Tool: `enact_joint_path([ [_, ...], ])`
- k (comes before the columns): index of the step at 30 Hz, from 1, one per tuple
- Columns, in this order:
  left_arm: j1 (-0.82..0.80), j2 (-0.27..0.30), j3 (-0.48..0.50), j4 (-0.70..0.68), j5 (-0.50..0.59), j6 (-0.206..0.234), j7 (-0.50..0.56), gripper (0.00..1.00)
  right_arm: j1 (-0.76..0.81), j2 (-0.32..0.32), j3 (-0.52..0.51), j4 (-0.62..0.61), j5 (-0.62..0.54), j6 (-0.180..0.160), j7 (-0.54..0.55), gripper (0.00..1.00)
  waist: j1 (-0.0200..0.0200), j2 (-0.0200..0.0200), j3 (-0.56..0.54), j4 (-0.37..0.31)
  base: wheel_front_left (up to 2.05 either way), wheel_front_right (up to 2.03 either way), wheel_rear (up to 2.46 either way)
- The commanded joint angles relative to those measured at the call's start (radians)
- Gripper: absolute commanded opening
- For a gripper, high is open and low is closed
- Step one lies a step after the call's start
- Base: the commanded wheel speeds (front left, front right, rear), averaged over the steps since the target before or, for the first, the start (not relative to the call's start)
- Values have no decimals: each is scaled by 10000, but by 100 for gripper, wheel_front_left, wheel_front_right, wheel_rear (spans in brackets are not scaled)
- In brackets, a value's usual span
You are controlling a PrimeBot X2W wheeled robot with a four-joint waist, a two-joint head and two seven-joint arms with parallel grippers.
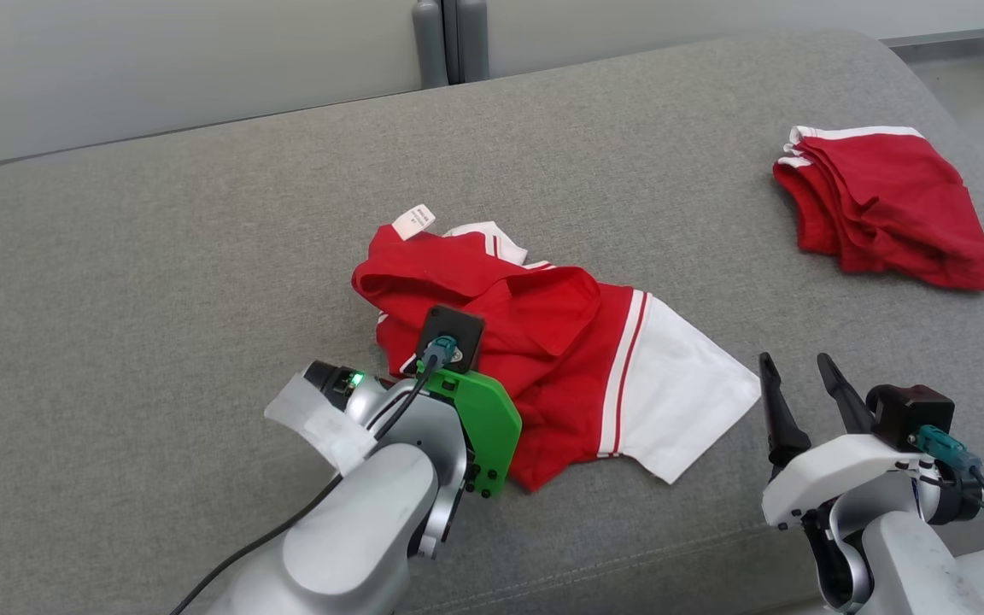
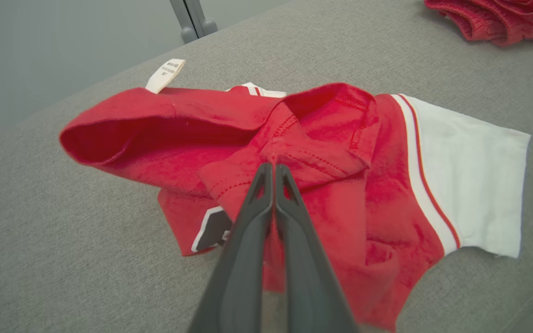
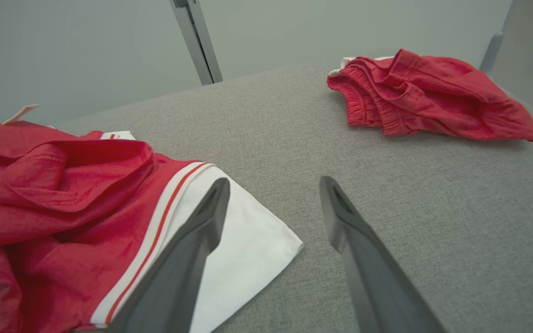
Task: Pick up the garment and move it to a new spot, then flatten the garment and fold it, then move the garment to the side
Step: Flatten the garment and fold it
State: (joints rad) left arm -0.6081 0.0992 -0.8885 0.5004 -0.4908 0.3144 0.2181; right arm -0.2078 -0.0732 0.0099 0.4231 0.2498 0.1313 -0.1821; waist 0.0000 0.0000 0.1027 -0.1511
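Observation:
A crumpled red garment (image 1: 560, 342) with white trim, a white sleeve and a white tag lies mid-surface on grey cushion. In the left wrist view my left gripper (image 2: 273, 167) is shut, its fingertips pinching a raised fold of the garment (image 2: 340, 152) near the middle. In the head view that arm's green wrist bracket (image 1: 483, 418) sits over the garment's near-left part and hides the fingers. My right gripper (image 1: 795, 363) stands open just right of the white sleeve, above bare cushion. In its own view the right gripper (image 3: 274, 182) holds nothing, and the garment (image 3: 53, 185) lies to its left.
A second red garment (image 1: 885, 205), folded into a bundle with white trim, lies at the far right of the grey cushion (image 1: 159, 256). A pale wall with a grey vertical post (image 1: 449, 38) runs behind. The cushion's front edge drops off near my arms.

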Motion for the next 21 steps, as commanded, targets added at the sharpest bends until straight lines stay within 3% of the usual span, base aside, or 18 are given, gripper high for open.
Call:
enact_joint_path([
  [1,-66,13,50,29,-40,-35,-101,0,179,13,-40,-52,-37,-12,14,100,0,0,-3,50,0,0,0],
  [11,-6,280,1453,-479,-502,499,-2251,0,303,-38,-398,-345,-120,-12,87,100,0,0,-79,766,0,0,0],
  [17,740,667,2873,-543,-1250,894,-3697,0,372,-23,-616,-525,-191,-12,134,100,0,0,-149,1404,0,0,0],
  [21,1489,843,3486,-404,-1793,892,-4159,0,429,-4,-704,-627,-231,-12,191,100,0,0,-148,1770,0,0,0],
])
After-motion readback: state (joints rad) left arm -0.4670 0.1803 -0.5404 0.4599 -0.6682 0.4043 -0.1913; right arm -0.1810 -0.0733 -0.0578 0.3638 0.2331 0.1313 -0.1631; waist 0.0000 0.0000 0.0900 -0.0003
